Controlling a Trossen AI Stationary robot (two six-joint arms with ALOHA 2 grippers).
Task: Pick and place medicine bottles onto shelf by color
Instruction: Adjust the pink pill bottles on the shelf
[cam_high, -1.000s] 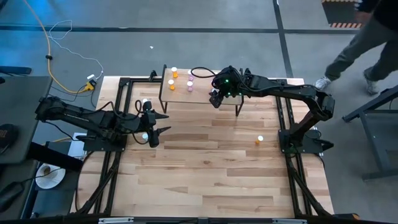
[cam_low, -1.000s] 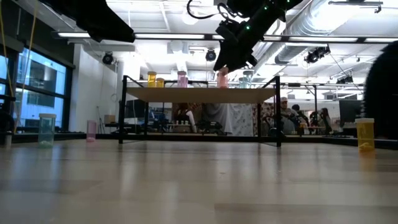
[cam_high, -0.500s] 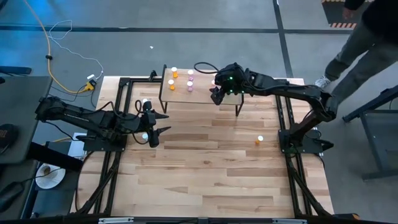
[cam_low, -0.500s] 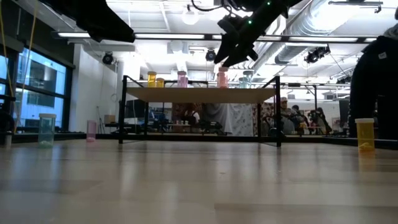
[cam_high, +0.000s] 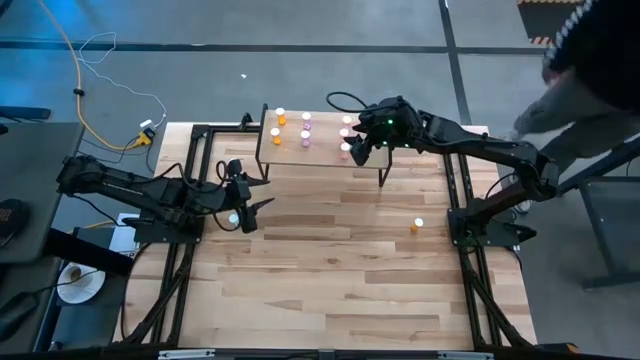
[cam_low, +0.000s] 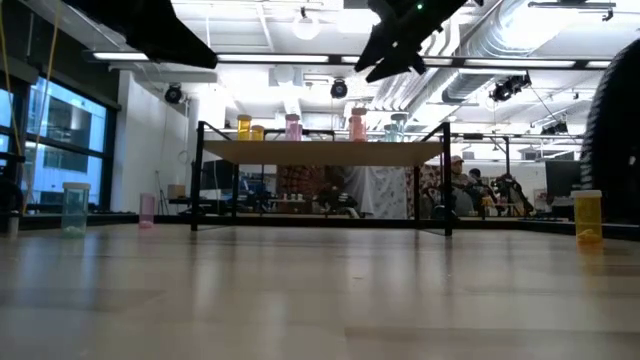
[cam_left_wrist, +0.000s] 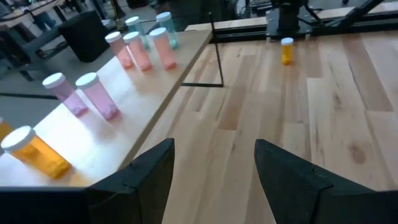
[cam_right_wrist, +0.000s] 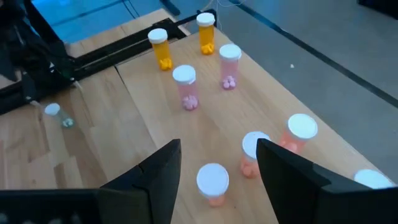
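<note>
The right claw (cam_high: 352, 152) is hovering above the right end of the shelf (cam_high: 322, 153), its two fingers (cam_right_wrist: 155, 171) spread apart and holding nothing. In the right wrist view three red bottles (cam_right_wrist: 212, 182) are standing close together on the light wood directly under that claw, each upright with a white cap. Farther along the shelf two pink bottles (cam_right_wrist: 185, 86) are standing side by side, and beyond them, at the far left end, two orange bottles (cam_right_wrist: 160, 47) are sitting near the edge. In the low view the same bottles are showing in a row along the shelf top, and a teal bottle (cam_low: 397, 127) is standing near its right end.

The left claw (cam_high: 246, 207) is waiting over the table (cam_high: 330, 280) to the left of the shelf and a little in front of it, with its fingers (cam_left_wrist: 149, 171) released and empty. The left wrist view is looking along the shelf from the orange end, and there two teal bottles (cam_left_wrist: 165, 27) are showing beyond the red ones.

Off the shelf, one orange bottle (cam_high: 416, 226) is standing upright on the table near the base of the right arm. A teal bottle (cam_low: 75, 206) and a pink bottle (cam_low: 147, 208) are also sitting on the table on the left side in the low view.

A person (cam_high: 585, 70) is walking past on the floor beyond the right end of the table.
</note>
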